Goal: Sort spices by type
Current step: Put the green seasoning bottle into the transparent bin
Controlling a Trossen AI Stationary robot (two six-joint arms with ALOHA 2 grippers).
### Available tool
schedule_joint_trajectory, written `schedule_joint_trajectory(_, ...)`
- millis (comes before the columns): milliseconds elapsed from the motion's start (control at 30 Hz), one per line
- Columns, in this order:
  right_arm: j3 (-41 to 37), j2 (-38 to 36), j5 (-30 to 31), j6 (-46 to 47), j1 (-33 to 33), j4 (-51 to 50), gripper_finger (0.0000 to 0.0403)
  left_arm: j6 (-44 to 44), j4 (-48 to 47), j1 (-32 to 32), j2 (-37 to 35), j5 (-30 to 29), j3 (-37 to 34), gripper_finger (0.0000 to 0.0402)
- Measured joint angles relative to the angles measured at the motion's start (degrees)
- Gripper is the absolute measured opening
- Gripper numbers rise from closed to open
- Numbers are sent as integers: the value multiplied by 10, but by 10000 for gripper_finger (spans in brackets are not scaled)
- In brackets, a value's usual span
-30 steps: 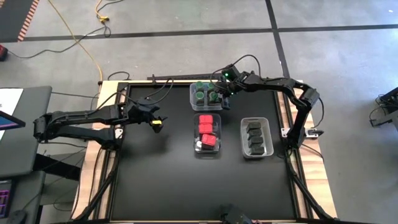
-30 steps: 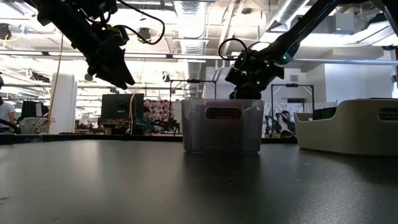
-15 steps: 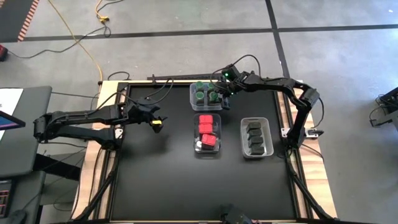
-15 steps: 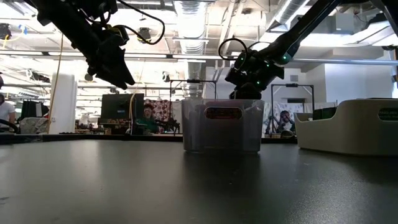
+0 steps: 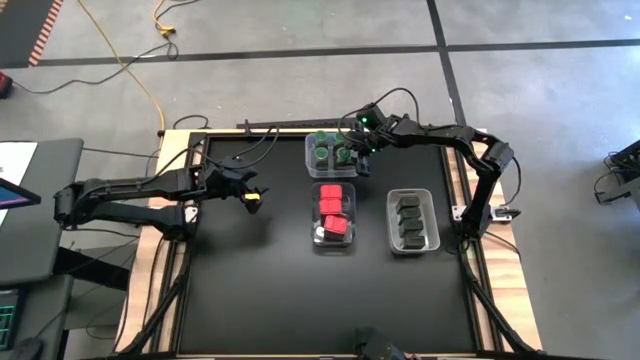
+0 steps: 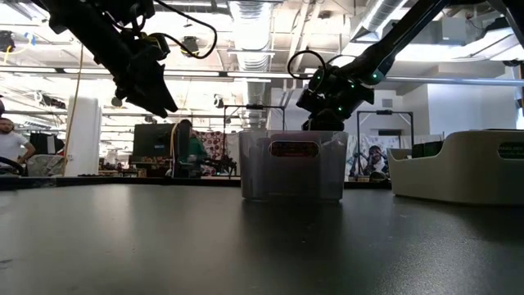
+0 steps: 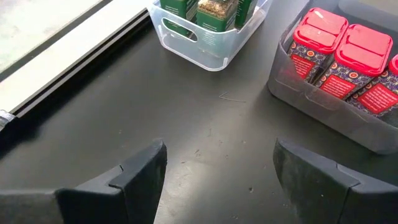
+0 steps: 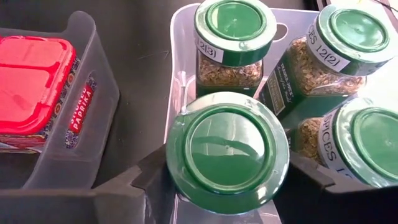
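Nothing moved, green-lidded jar [image 8: 227, 151] between right fingers [image 8: 127, 186]

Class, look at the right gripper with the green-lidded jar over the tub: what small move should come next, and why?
Probably open the right gripper and lift clear. Its fingers flank a green-lidded jar already sitting inside the clear tub beside three matching jars, so it seems placed.

One camera looks straight down on the counter [image 5: 250, 290]; another sits level with its surface, facing the room. Both wrist cameras look closely down; all share the red-spice tub [image 5: 334, 217].
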Motion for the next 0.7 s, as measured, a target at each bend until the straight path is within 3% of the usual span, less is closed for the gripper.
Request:
schedule_joint_trajectory(467, 0, 0, 9, 0, -1, 7, 310, -13, 0, 0, 0, 0, 0, 281)
schedule_joint_trajectory(700, 2, -14, 11, 0, -3, 14, 322, -15, 0, 0, 0, 0, 0, 281)
